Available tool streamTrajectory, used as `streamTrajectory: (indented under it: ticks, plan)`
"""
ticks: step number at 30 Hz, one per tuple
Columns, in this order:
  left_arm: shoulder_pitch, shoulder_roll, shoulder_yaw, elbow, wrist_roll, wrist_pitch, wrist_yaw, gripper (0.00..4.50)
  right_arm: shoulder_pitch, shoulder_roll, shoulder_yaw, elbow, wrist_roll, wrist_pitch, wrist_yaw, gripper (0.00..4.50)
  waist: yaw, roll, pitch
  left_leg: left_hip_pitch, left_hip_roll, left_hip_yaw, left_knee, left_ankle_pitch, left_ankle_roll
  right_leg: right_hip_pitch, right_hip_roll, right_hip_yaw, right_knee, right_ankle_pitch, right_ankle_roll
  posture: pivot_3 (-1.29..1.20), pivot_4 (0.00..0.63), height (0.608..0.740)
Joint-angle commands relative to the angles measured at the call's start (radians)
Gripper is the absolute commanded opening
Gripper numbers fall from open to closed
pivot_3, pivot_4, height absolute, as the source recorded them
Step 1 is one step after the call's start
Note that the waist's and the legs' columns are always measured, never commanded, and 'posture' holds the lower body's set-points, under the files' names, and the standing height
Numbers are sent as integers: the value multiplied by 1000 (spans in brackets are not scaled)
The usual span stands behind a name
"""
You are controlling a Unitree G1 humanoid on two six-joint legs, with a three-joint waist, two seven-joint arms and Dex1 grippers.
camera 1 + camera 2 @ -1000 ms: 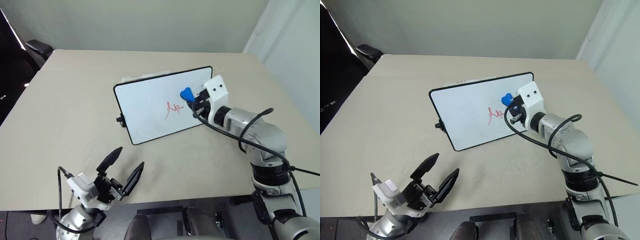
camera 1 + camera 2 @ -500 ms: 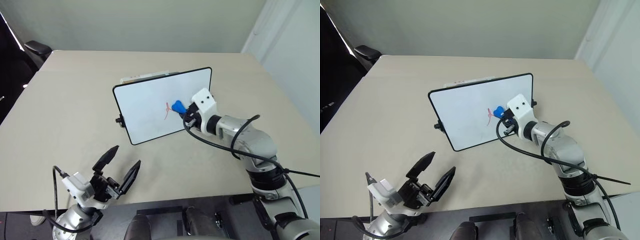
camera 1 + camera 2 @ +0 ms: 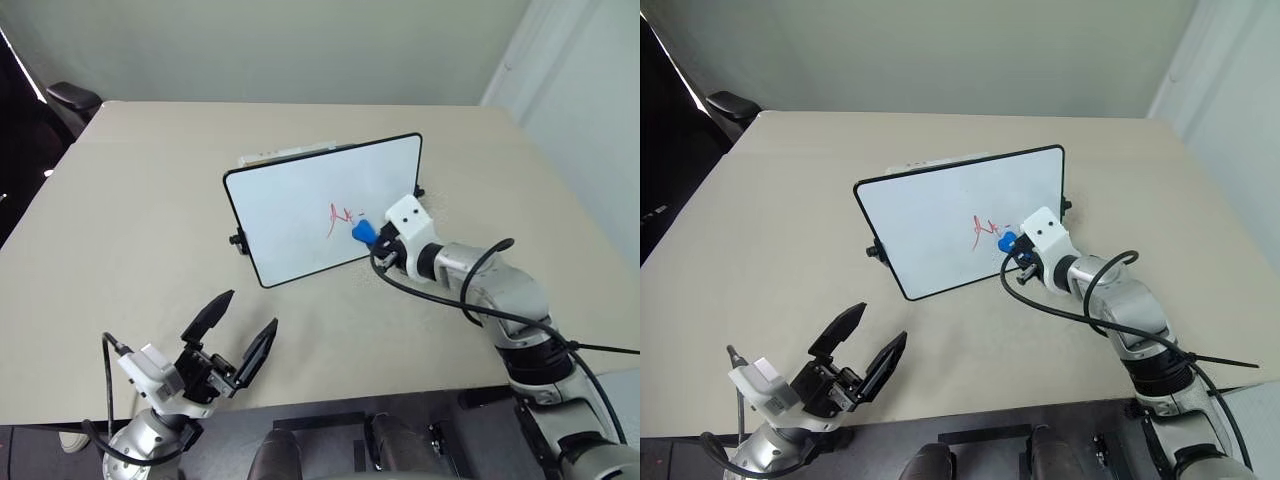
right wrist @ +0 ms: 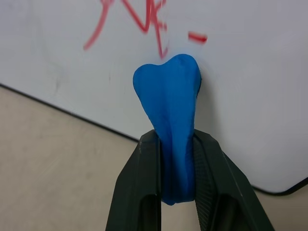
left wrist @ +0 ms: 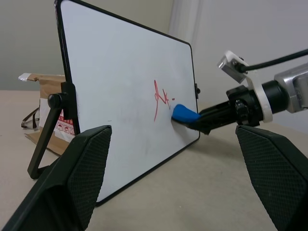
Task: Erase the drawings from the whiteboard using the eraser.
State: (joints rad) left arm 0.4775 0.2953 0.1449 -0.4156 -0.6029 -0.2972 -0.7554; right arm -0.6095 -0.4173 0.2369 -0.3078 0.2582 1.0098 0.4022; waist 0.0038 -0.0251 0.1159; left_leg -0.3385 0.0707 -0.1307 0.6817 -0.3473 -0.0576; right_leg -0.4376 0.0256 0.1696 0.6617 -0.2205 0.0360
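Blue eraser (image 4: pixel 169 130), a rounded soft block with a lobed tip, sits pinched between the right hand's (image 3: pixel 378 243) two black fingers, tip pressed on the whiteboard (image 3: pixel 290 215) just below-right of the drawings (image 3: pixel 342 215). Drawings: thin red looping scribble plus one short dash. Whiteboard is white, black-framed with rounded corners, propped tilted on the beige worktop (image 3: pixel 130 200). Left hand (image 3: pixel 232 338) hovers near the worktop's front edge, fingers spread, grasping nothing.

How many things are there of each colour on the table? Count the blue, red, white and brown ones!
Blue: 1, the eraser
Red: 1, the drawings
White: 1, the whiteboard
Brown: 1, a cardboard box behind the board
Total: 4
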Motion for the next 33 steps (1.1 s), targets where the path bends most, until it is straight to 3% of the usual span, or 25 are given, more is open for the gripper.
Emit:
streamTrajectory:
  ticks: [1,8,20,33]
  plan:
    - [7,3,10,-38,-9,-2,-1,4500,-50,5,-49,-65,11,-26,11,492,0,0,0,0,0,0,0,0,0,0,0,0,0,0,0,0,150,740]
    - [13,3,12,-41,-9,-4,-2,4500,-86,18,-74,-74,11,-22,8,492,0,0,0,0,0,0,0,0,0,0,0,0,0,0,0,0,150,740]
    - [8,3,19,-32,-15,-3,-1,4500,74,-22,4,16,-44,-71,28,492,3,0,0,0,0,0,0,1,-1,0,0,0,0,0,0,0,150,740]
    - [-2,-1,18,-30,-13,6,-4,4500,-54,-13,-59,-26,-41,-63,19,492,-1,0,0,0,0,0,0,1,-1,0,0,0,0,0,0,0,150,740]
